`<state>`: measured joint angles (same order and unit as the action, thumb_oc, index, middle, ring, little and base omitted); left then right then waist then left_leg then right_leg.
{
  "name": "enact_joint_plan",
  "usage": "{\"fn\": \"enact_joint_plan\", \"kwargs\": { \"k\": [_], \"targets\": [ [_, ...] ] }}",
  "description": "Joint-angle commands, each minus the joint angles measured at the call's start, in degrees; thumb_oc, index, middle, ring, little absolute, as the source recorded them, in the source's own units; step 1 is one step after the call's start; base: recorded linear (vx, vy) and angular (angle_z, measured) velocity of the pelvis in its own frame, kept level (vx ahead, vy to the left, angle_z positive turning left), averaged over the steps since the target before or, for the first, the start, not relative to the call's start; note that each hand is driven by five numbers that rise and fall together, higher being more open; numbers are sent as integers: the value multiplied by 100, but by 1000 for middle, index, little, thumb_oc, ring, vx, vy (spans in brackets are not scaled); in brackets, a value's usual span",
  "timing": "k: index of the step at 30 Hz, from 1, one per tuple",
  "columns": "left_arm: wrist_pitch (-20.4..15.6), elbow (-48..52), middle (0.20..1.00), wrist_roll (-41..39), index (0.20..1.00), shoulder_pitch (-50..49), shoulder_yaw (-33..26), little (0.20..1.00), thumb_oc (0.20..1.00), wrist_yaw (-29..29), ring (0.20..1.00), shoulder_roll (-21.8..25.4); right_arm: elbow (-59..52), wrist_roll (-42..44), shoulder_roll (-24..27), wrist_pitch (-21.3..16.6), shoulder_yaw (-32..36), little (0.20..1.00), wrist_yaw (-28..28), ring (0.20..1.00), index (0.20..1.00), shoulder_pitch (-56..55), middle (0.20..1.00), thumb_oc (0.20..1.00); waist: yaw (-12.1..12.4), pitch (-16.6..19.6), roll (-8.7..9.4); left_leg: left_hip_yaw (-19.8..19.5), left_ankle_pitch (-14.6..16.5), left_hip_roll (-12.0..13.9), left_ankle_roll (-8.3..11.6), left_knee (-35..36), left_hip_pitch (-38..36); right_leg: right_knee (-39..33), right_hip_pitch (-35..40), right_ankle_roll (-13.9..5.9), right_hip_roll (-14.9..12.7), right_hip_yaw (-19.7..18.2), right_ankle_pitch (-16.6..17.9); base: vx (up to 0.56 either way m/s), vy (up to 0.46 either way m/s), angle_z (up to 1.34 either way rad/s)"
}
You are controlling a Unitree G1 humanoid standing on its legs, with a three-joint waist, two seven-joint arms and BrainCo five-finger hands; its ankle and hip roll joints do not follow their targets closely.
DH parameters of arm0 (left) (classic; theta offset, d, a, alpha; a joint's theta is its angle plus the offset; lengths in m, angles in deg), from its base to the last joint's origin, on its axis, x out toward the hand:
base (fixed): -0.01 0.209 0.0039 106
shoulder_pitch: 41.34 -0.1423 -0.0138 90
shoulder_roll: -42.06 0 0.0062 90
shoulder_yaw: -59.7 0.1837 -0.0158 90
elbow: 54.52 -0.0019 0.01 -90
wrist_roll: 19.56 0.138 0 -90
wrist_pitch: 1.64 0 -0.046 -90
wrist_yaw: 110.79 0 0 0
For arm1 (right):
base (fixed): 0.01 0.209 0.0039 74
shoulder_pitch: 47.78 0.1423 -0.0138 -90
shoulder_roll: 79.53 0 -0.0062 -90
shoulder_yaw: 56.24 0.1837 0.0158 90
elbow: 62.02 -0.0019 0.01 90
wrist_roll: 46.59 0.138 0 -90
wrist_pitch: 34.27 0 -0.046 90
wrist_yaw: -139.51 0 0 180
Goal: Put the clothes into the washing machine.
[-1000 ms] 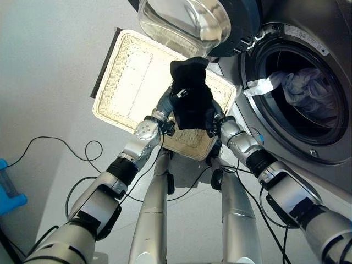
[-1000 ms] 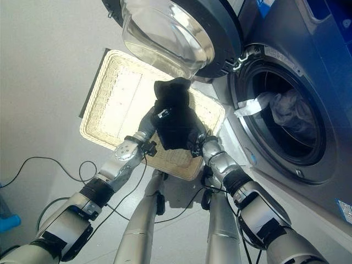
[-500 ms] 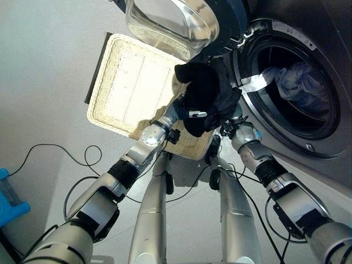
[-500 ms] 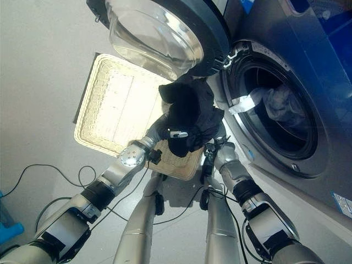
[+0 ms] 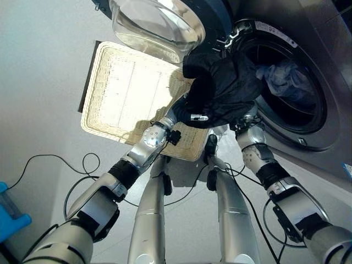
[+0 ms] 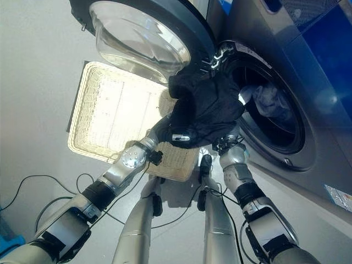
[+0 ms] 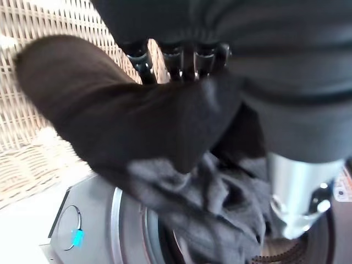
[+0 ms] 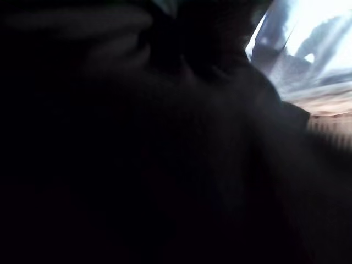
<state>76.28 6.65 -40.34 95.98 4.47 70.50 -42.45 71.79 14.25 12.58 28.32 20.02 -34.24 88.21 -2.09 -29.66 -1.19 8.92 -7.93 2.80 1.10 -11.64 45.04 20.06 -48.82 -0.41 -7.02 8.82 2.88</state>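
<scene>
A black garment [image 5: 223, 88] is held up in the upper middle of the left eye view, bunched against the left rim of the washing machine [image 5: 324, 110] opening, with part of it draped across the mouth of the drum. It is supported from below by both arms. The left hand [image 5: 184, 107] is seen at the lower left edge of the cloth, reaching up from the lower left of the frame; in the left wrist view its fingers [image 7: 181, 58] are spread against the dark fabric, so the garment is not grasped by that hand. The right hand [image 5: 247, 118] is placed under the lower right edge of the cloth, and its fingers are covered by the fabric, so whether it is clenched or released cannot be told.

Inside the drum, at the right of the frame, pale bluish clothes [image 5: 283, 80] are already lying. The round glass door [image 5: 157, 25] is swung open at the top of the frame. A shallow woven basket [image 5: 126, 93] is set on the grey floor [image 5: 44, 71] left of centre, below the door and beside the machine.
</scene>
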Motion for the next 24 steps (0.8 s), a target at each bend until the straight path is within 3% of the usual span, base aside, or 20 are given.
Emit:
{"fn": "enact_joint_plan", "kwargs": {
  "k": [1, 5, 12, 14, 15, 18, 24],
  "targets": [
    [-397, 156, 1000, 6, 1000, 145, -88, 1000, 1000, 40, 1000, -181, -57, 1163, 175, -464, 455, 200, -525, 200, 200, 327, 200, 200, -14, -13, -304, 322, 520, -384, 125, -165, -270, 29, 187, -607, 147, 223, 149, 2, 17, -17],
    [-466, 207, 1000, -181, 1000, 215, -3, 1000, 1000, 85, 1000, -130, 610, 2108, 331, -240, 805, 200, -999, 200, 200, 649, 200, 200, 37, -13, -392, 287, 545, -425, 114, -160, -279, 18, 211, -597, 122, 248, 148, 0, 5, -5],
    [-597, 473, 1000, -625, 1000, 243, 62, 1000, 1000, 91, 1000, -18, 1370, 3835, 645, -58, 1267, 200, -1277, 200, 200, 1202, 200, 200, 165, -13, -520, 145, 569, -524, 89, -203, -238, 92, 207, -571, 51, 330, 116, 5, -19, 1],
    [-592, 490, 1000, -639, 1000, 254, 63, 1000, 1000, 87, 1000, -11, 1437, 3907, 672, -26, 1286, 200, -1315, 200, 200, 1251, 200, 200, 169, -13, -530, 136, 565, -527, 88, -205, -222, 91, 194, -570, 48, 338, 123, -5, -24, 1],
    [-563, 674, 1000, -747, 1000, 263, 73, 1000, 1000, 58, 1000, 66, 1622, 4524, 816, 80, 1438, 200, -1330, 200, 200, 1483, 200, 200, 226, -13, -578, 95, 531, -555, 73, -202, -161, 95, 143, -558, 9, 383, 162, 7, -44, 4],
    [-581, 969, 1000, -972, 1000, 167, 135, 1000, 1000, 80, 1000, 194, 1826, 4890, 1026, 110, 1480, 200, -1311, 200, 200, 1684, 200, 200, 294, -13, -660, 25, 567, -612, 67, -217, -171, 129, 164, -560, -37, 435, 117, 5, -49, 5],
    [-504, 1523, 1000, -1259, 1000, -17, 110, 1000, 1000, 41, 1000, 378, 1862, 4786, 1363, 202, 1365, 200, -992, 200, 200, 1935, 200, 200, 377, -13, -736, -33, 578, -653, 47, -240, -120, 155, 108, -548, -106, 486, 111, 19, -21, 8]
  ]
}}
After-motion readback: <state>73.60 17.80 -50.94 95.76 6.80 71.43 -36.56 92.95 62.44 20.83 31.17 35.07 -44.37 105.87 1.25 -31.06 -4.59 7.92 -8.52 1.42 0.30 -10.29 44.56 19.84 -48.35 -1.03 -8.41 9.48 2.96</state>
